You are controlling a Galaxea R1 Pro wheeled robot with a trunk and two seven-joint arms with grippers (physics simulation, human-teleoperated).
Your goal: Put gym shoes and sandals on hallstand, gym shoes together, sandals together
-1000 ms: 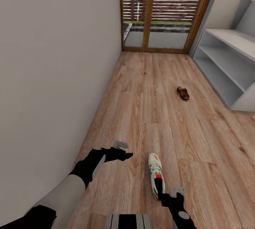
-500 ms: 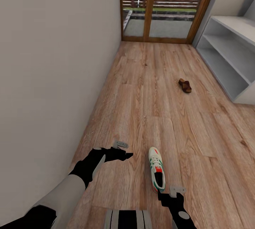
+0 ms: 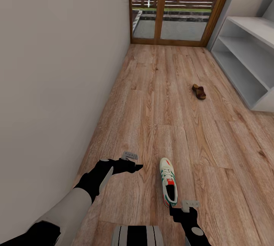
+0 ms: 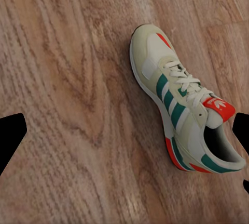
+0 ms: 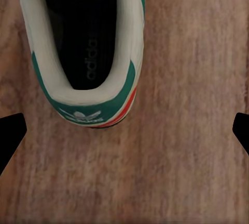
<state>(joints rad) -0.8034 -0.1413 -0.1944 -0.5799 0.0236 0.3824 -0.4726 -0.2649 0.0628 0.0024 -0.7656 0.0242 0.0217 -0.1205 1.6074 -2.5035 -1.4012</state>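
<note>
The step in hand looks like the first pick-up: one gym shoe (image 3: 168, 181) lies upright on the corridor floor (image 3: 171, 124), toe pointing away, its heel just ahead of the right tool (image 3: 179, 210). That tool hangs above the heel with its fingertips spread wide at either side, gripping nothing. The left tool (image 3: 133, 162) hovers beside the shoe, apart from it, likewise wide open and empty. Next, I judge, the right tool must drop and close across the heel collar. One sandal (image 3: 198, 91) lies farther on, near the hallstand (image 3: 247, 59) — both well apart from the shoe.
</note>
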